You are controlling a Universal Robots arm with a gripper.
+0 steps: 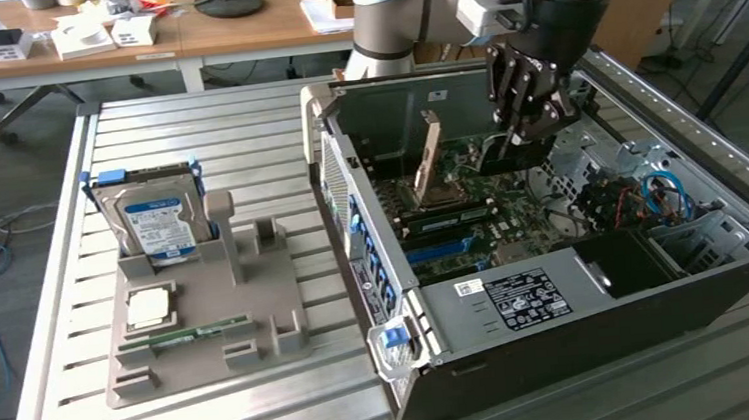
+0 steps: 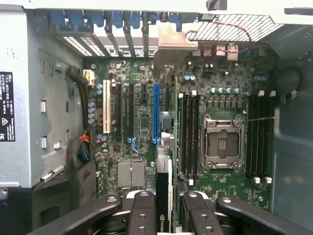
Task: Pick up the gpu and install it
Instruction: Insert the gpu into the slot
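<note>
My gripper (image 1: 527, 136) hangs inside the open computer case (image 1: 586, 349), shut on the gpu (image 1: 513, 155). The gpu is a thin black card held edge-down just above the green motherboard (image 1: 462, 218). In the wrist view the card (image 2: 163, 193) runs between the two black fingers (image 2: 142, 210), with a green logo on its edge. My gripper (image 2: 166, 203) holds the card roughly in line with the long blue slot (image 2: 156, 112), a little to one side of it. Whether the card touches the board cannot be told.
A grey fixture (image 1: 204, 334) to the exterior view's left of the case holds a hard drive (image 1: 155, 222), a square chip (image 1: 149, 306) and a green memory stick (image 1: 191, 335). An open processor socket (image 2: 222, 142), memory slots (image 2: 190, 132) and cables (image 1: 654, 198) lie inside the case.
</note>
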